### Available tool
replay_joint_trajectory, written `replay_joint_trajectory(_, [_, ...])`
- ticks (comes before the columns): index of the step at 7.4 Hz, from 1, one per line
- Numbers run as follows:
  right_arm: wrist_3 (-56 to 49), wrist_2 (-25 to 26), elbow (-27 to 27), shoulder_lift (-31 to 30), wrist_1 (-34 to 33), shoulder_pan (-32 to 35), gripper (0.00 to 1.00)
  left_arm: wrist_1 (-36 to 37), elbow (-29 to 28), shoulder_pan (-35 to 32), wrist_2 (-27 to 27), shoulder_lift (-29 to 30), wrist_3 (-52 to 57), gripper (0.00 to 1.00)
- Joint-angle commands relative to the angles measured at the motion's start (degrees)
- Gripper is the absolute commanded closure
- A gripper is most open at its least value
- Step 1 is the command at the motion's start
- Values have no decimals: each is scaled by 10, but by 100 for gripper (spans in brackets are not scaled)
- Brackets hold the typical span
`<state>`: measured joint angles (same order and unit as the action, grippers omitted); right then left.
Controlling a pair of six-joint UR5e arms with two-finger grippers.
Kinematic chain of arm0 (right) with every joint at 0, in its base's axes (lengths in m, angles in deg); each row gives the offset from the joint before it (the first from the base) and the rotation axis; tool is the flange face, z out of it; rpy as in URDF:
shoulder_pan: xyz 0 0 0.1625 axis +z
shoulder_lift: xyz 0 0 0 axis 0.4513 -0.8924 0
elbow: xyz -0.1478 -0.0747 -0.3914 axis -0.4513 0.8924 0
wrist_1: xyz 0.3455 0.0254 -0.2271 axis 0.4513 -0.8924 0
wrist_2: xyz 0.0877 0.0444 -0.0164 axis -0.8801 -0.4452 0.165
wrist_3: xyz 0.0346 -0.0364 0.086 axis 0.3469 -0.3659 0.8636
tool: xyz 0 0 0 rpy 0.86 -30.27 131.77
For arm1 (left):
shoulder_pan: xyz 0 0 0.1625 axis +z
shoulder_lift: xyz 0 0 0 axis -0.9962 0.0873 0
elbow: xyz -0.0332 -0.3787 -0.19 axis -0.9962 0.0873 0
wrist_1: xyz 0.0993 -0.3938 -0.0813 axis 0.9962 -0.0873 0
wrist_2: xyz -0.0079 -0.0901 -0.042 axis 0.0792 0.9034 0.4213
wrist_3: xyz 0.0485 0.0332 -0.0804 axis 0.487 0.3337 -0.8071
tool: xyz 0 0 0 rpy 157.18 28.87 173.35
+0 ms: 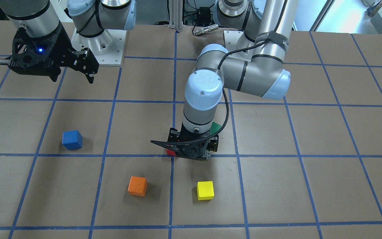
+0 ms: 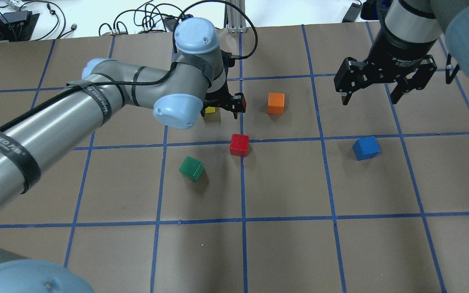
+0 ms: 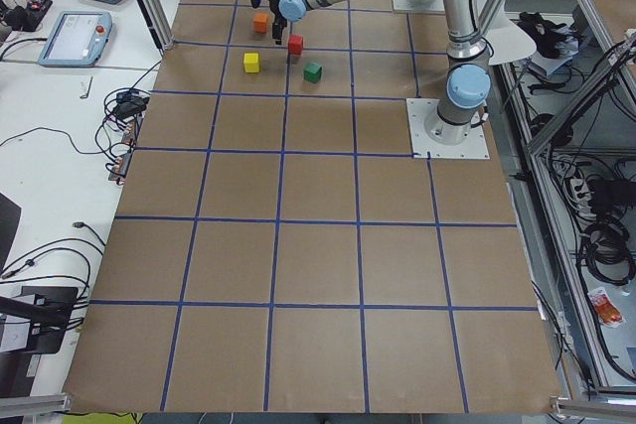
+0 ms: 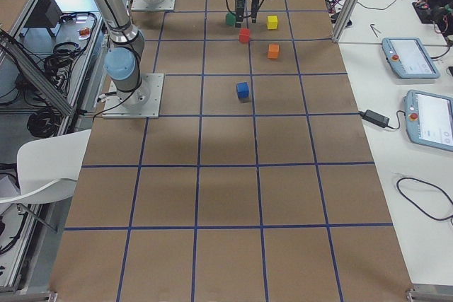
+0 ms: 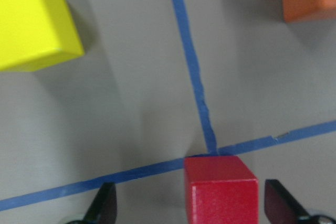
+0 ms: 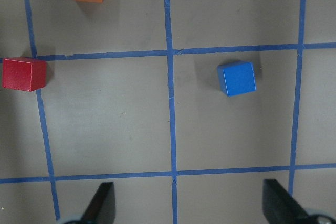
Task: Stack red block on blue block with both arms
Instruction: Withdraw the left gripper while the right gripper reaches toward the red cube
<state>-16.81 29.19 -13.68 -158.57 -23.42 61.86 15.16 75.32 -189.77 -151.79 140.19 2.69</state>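
The red block (image 2: pixel 239 145) sits on a blue tape crossing near the table's middle. My left gripper (image 2: pixel 228 106) hangs open just above it. In the left wrist view the red block (image 5: pixel 220 190) lies between the two fingertips (image 5: pixel 105 205), nearer the right one. In the front view the left gripper (image 1: pixel 191 154) hides most of the red block (image 1: pixel 170 152). The blue block (image 2: pixel 366 148) sits alone on the robot's right side and shows in the right wrist view (image 6: pixel 237 78). My right gripper (image 2: pixel 369 98) is open and empty, raised high beyond the blue block.
A green block (image 2: pixel 191 168) lies left of the red one. An orange block (image 2: pixel 276 103) and a yellow block (image 1: pixel 205 190) lie on the far side of it. The brown table (image 2: pixel 283 252) carries a blue tape grid.
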Motion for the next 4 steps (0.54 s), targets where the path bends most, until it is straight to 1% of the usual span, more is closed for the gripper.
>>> replay_joint_trajectory(1, [2, 0, -1, 5, 1, 1, 0, -154, -96, 66, -5, -58, 84, 0])
replay_joint_trajectory(2, [1, 0, -1, 22, 1, 1, 0, -214, -123, 90, -15, -81, 126, 0])
replay_joint_trajectory(3, [3, -9, 4, 35, -4, 6, 0, -231, -124, 114, -12, -108, 159, 0])
replay_joint_trajectory(4, [10, -14, 3, 54, -49, 12, 0, -238, -118, 128, -13, -130, 197, 0])
